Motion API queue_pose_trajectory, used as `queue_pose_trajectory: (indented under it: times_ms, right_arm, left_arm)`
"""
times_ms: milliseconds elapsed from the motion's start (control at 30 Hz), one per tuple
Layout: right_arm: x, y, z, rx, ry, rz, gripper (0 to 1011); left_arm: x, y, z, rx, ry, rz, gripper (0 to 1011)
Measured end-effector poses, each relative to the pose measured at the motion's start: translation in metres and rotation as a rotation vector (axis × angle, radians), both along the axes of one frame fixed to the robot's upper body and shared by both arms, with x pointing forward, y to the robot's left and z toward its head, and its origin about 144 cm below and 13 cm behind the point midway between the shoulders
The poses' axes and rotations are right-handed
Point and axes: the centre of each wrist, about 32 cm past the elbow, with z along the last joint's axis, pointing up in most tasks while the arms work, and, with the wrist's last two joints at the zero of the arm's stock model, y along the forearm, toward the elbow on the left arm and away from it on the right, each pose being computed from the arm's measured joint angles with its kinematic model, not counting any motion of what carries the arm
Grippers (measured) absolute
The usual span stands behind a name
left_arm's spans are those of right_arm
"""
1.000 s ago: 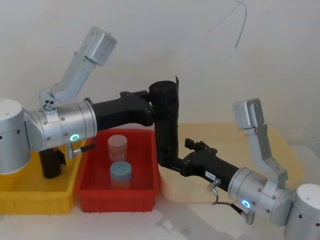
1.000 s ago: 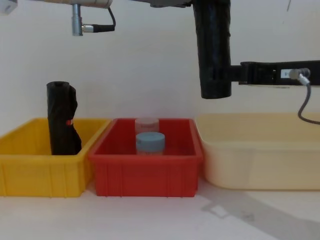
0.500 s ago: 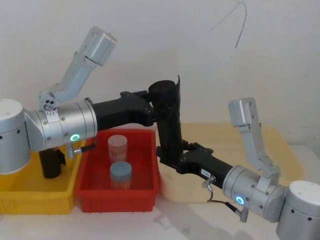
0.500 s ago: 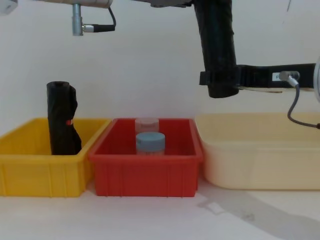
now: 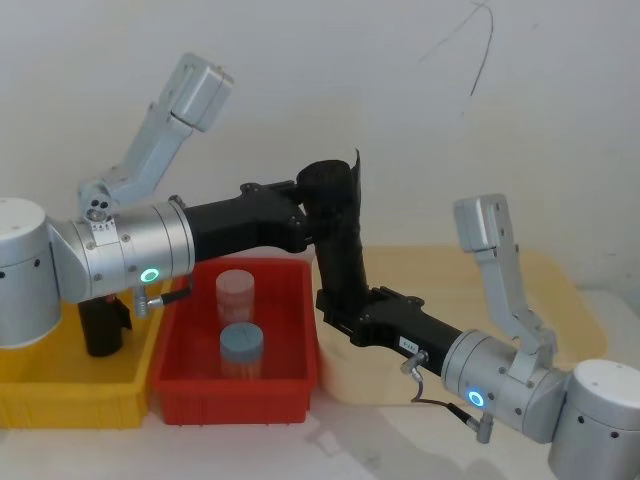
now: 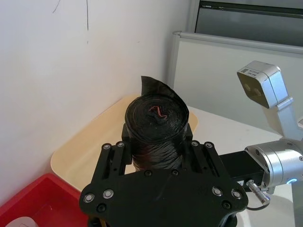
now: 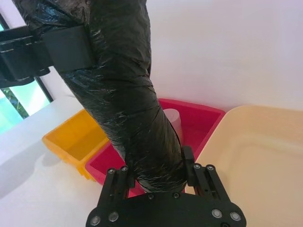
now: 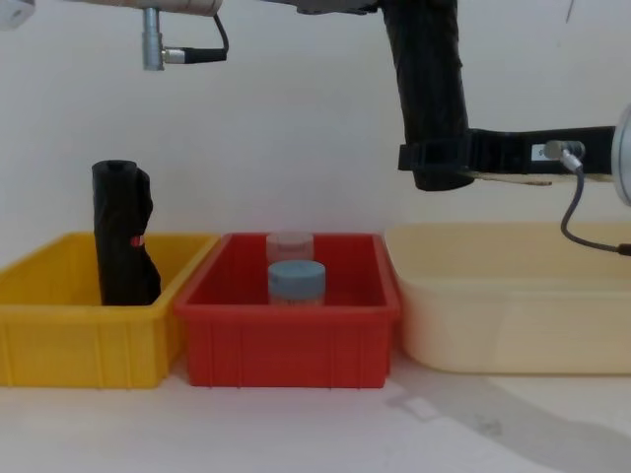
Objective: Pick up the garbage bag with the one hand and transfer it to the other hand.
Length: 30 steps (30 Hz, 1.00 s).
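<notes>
You see the bag [image 8: 426, 79] hanging slightly tilted above the gap between red bin [image 8: 296, 345] and cream bin [image 8: 513, 335], its lower end clasped by the right end effector [image 8: 436, 158].

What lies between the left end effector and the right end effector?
The garbage bag, its middle bare; left end effector clamps its upper part, right end effector its lower end (head view).
</notes>
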Motion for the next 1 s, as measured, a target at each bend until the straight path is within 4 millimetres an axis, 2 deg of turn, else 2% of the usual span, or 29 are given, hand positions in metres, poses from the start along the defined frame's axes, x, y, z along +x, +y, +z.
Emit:
queue_pose_trajectory:
  times_ms: [100, 200, 267, 367, 433, 500, 567, 1000]
  right_arm:
    - [0.000, 0.000, 0.000, 0.002, 0.001, 0.000, 565]
    - [0.000, -0.001, 0.000, 0.007, 0.002, -0.003, 563]
    - [0.000, -0.001, 0.000, 0.010, 0.004, -0.005, 562]
    - [0.000, -0.001, 0.001, 0.018, 0.008, -0.011, 562]
    - [0.000, -0.002, 0.002, 0.023, 0.012, -0.016, 562]
    - [0.000, -0.002, 0.003, 0.033, 0.019, -0.025, 562]
    - [0.001, -0.003, 0.003, 0.041, 0.025, -0.035, 562]
    - [0.010, -0.009, 0.003, 0.073, 0.075, -0.107, 560]
  left_arm:
    - [0.000, 0.000, 0.000, 0.000, 0.000, 0.000, 594]
    - [0.000, 0.000, 0.000, 0.000, 0.000, 0.000, 716]
    - [0.000, 0.000, 0.000, 0.000, 0.000, 0.000, 743]
    - [0.000, 0.000, 0.000, 0.000, 0.000, 0.000, 861]
    - [0.000, 0.000, 0.000, 0.000, 0.000, 0.000, 871]
    - [0.000, 0.000, 0.000, 0.000, 0.000, 0.000, 957]
    - [0.000, 0.000, 0.000, 0.000, 0.000, 0.000, 1001]
    - [-0.002, 0.003, 0.000, -0.001, -0.002, 0.032, 1000]
